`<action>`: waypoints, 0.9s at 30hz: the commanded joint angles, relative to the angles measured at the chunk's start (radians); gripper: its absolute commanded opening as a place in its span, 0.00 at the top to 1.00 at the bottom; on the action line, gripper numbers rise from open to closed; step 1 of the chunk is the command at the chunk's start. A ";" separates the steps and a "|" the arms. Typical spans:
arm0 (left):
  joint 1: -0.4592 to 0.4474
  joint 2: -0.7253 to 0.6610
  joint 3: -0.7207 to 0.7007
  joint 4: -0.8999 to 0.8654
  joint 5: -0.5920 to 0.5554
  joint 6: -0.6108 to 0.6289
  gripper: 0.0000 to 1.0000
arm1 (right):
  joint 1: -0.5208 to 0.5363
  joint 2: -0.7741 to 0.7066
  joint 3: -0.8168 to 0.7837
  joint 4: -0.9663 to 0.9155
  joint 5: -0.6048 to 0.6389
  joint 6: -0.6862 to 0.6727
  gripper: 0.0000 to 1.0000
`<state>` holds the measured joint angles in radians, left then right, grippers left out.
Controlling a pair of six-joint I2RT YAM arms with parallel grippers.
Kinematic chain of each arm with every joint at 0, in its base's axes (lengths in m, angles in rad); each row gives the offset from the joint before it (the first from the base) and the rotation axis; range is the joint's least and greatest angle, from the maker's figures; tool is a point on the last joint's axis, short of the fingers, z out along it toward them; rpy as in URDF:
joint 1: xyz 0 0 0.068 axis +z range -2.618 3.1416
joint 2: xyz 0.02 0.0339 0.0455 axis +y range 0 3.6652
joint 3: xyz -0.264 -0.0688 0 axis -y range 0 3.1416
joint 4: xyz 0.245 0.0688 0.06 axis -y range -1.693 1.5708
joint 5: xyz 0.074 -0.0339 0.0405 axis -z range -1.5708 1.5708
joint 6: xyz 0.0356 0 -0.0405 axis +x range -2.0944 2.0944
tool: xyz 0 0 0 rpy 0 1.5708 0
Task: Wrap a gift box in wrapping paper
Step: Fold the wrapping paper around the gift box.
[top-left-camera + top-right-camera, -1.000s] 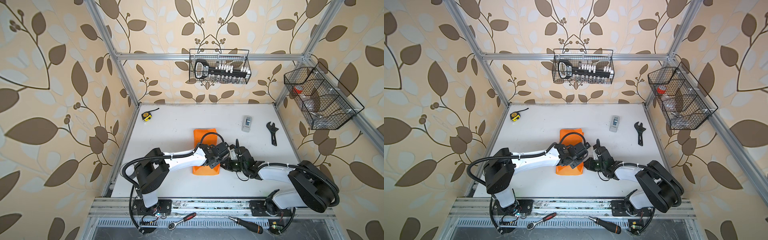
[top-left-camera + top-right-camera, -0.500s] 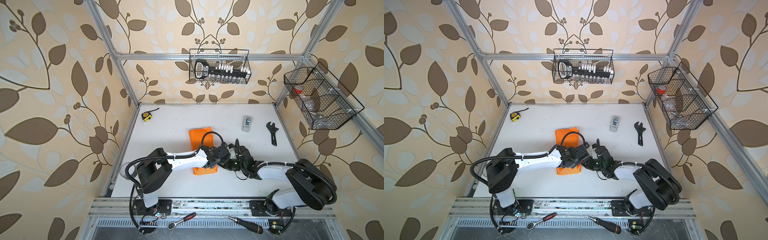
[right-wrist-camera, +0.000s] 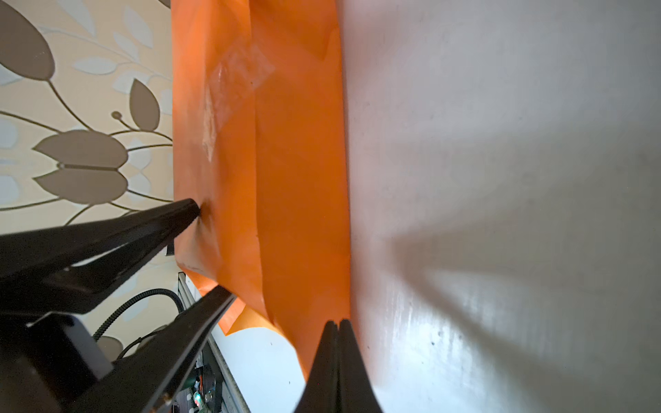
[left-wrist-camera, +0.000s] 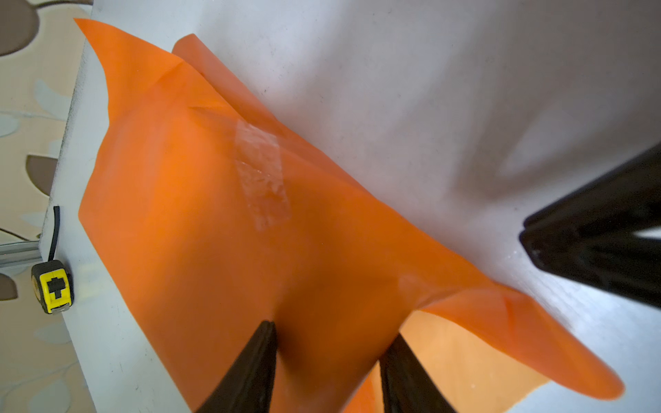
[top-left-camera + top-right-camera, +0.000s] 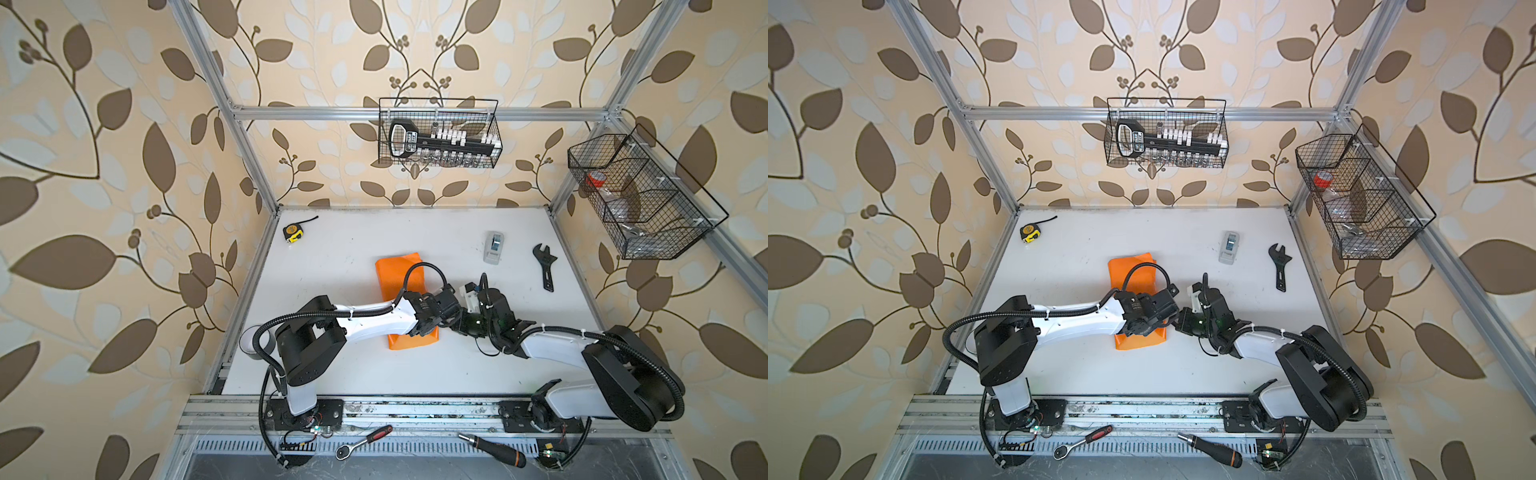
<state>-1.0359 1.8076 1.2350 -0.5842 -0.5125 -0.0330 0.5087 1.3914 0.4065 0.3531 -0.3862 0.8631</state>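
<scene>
Currently: tape measure (image 5: pixel 292 232) sits at the back-left corner of the tabletop (image 5: pixel 353 374). Wrapping paper (image 5: pixel 397 274) is mid-tabletop, folded into a long orange parcel, with a clear tape strip (image 4: pixel 263 175) across the seam. Left gripper (image 4: pixel 331 329) has its fingers parted and astride the parcel's near end, not yet clamped on the paper. Right gripper (image 3: pixel 337 323) fingers are pressed together, tip at the parcel's right edge. Grey tape dispenser (image 5: pixel 493 247) and black wrench (image 5: pixel 545 266) lie back right, well apart from the parcel.

Beige leaf wallpaper (image 5: pixel 104 124), alu frame (image 5: pixel 316 111), white tabletop (image 5: pixel 374 232).
</scene>
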 commanded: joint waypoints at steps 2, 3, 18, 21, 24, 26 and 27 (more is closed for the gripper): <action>0.011 0.083 -0.042 -0.122 0.135 -0.070 0.53 | 0.024 0.030 0.082 -0.031 0.020 -0.006 1.00; 0.012 0.084 -0.042 -0.121 0.138 -0.071 0.53 | 0.036 0.040 0.092 -0.035 0.027 -0.001 1.00; 0.013 0.090 -0.045 -0.118 0.160 -0.080 0.55 | 0.118 0.139 0.067 0.165 -0.017 0.099 1.00; 0.013 0.090 -0.048 -0.117 0.166 -0.081 0.55 | 0.107 0.139 0.066 0.159 -0.022 0.092 1.00; 0.013 0.091 -0.045 -0.120 0.172 -0.081 0.55 | 0.089 0.134 0.054 0.134 -0.018 0.075 1.00; 0.013 0.093 -0.042 -0.121 0.173 -0.082 0.56 | 0.075 0.125 0.039 0.118 -0.017 0.058 1.00; 0.013 0.092 -0.042 -0.120 0.174 -0.081 0.56 | 0.071 0.121 0.036 0.105 -0.011 0.047 1.00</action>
<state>-1.0355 1.8153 1.2499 -0.6025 -0.5060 -0.0383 0.5938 1.5307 0.4702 0.4683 -0.3939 0.9340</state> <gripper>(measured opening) 0.446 0.047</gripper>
